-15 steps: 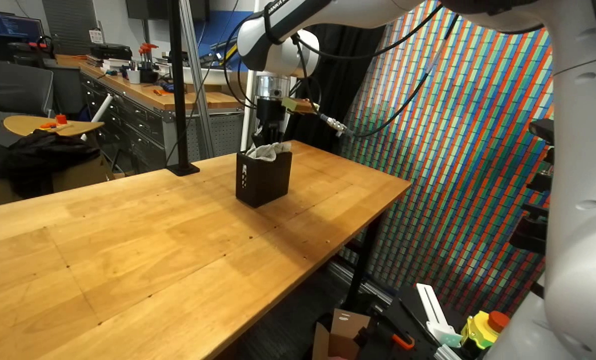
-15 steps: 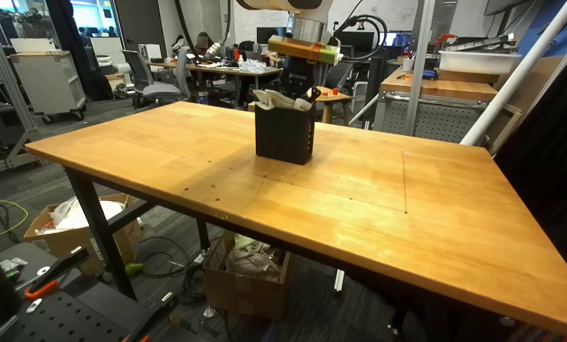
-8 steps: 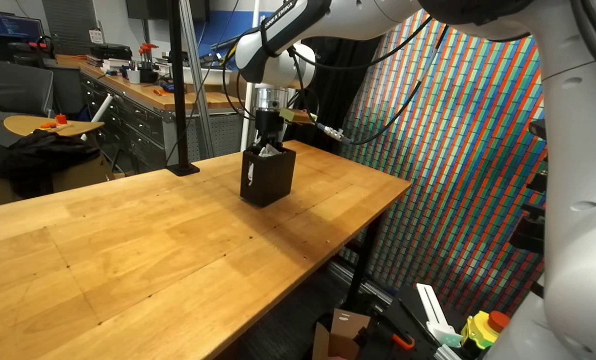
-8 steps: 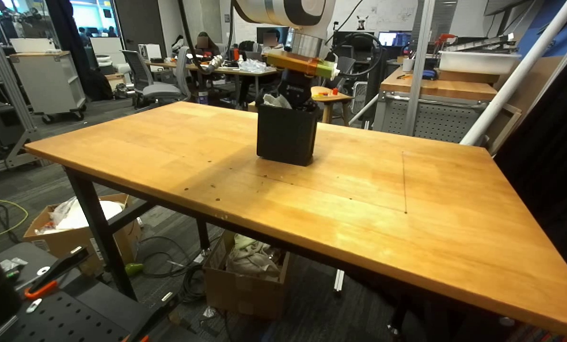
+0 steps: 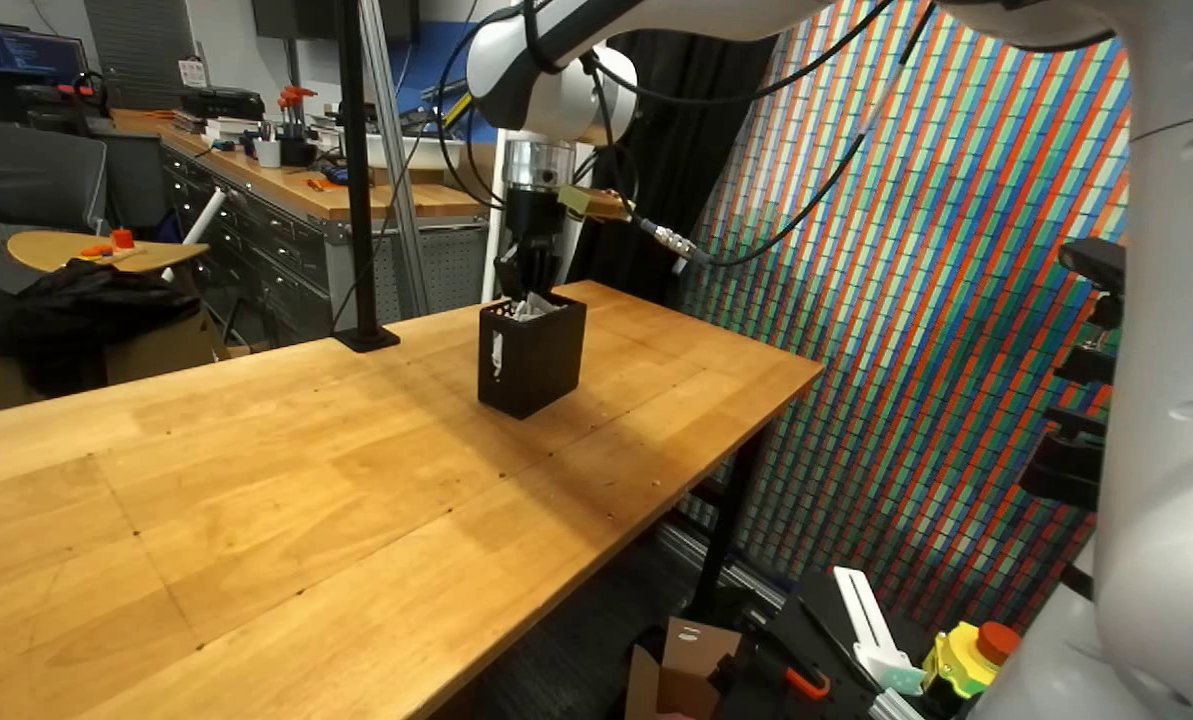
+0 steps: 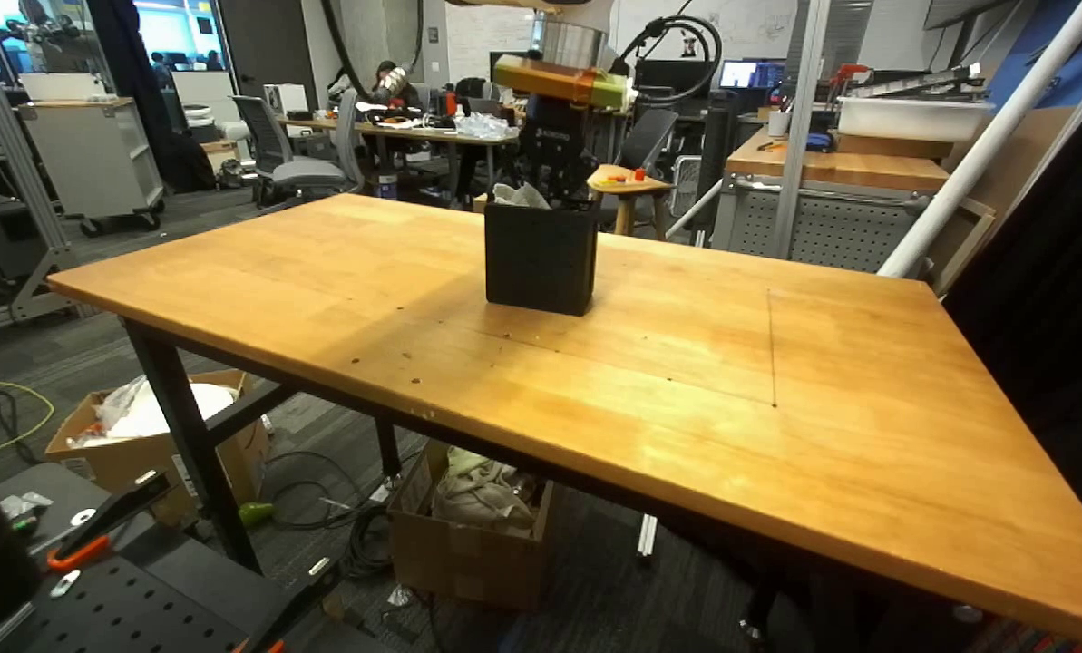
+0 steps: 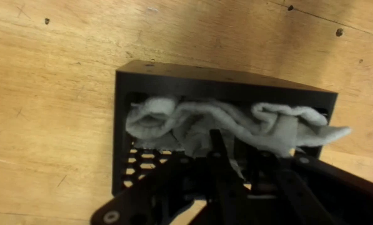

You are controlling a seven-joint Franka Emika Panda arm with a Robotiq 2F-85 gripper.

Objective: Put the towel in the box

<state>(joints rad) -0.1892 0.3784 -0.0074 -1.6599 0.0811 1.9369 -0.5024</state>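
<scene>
The black open-topped box (image 5: 534, 362) stands upright on the wooden table in both exterior views (image 6: 541, 263). Its rim (image 7: 186, 82) and honeycomb wall show in the wrist view. The grey-white towel (image 7: 219, 117) lies crumpled inside it, and one corner reaches over the short side in the wrist view. In both exterior views only a small peak of towel (image 5: 533, 307) shows above the rim (image 6: 521, 195). My gripper (image 5: 528, 287) points down just above the box mouth (image 6: 554, 195). In the wrist view its dark fingers (image 7: 232, 139) are apart with a gap between them, over the towel.
The wooden table (image 5: 306, 480) carries the box near its far edge in an exterior view. A black post (image 5: 366, 335) stands at that edge. Cardboard boxes (image 6: 468, 562) sit on the floor below. A cable (image 5: 806, 215) hangs from the arm.
The gripper went down into the box mouth and came back up. The towel went from bulging above the rim to mostly below it. The box shifted slightly.
</scene>
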